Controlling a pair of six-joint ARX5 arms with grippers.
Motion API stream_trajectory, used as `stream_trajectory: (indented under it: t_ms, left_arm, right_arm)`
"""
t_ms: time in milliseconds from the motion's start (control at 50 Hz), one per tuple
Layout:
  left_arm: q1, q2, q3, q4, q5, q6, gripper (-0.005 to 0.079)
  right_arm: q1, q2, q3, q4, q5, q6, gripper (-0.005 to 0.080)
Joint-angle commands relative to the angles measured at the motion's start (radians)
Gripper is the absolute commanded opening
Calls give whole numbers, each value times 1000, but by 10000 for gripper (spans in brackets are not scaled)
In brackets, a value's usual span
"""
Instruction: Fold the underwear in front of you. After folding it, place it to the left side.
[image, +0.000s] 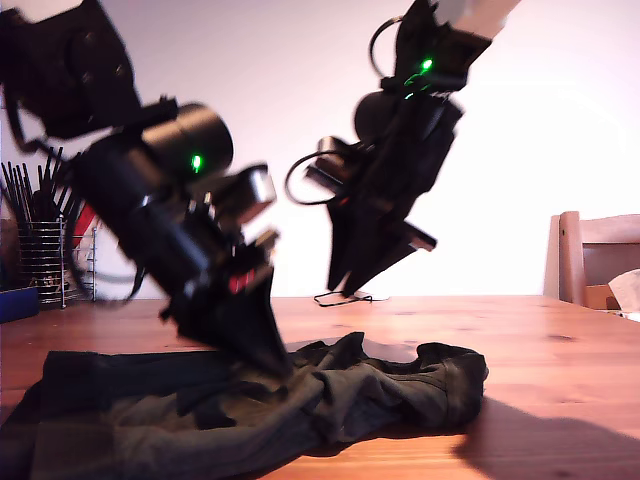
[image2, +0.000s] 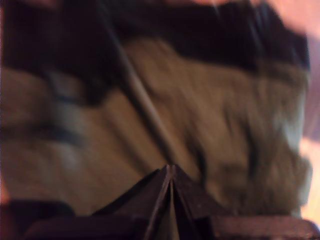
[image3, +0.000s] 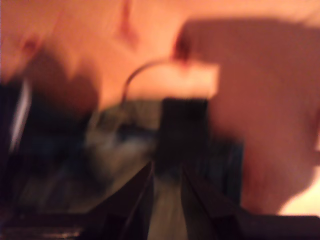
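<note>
Exterior view: underwear (image: 300, 400) lies rumpled on the wooden table (image: 560, 340), unfolded. My first gripper (image2: 170, 172), jaws pinched together, nothing visibly held, hangs just over the cloth. My second gripper (image3: 167, 172), slightly parted, empty. Folding not begun; next needs an edge grasp.
</note>
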Motion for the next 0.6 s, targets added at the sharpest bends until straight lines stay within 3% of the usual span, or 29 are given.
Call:
stream_trajectory:
  t_ms: [0,260,400,580]
  left_arm:
    - [2,-11,19,-7,0,-1,-24]
    - [37,-10,46,-13,-60,69,-24]
    - [74,-10,46,-28,-68,89,-24]
    - [129,-10,46,-37,-56,111,-24]
  right_arm:
    - [-3,32,-4,-48,-34,-14,144]
    - [18,32,-6,-122,-96,-50,137]
    - [43,32,-20,-146,-97,-51,-17]
    - [58,32,-60,-82,-86,-29,-12]
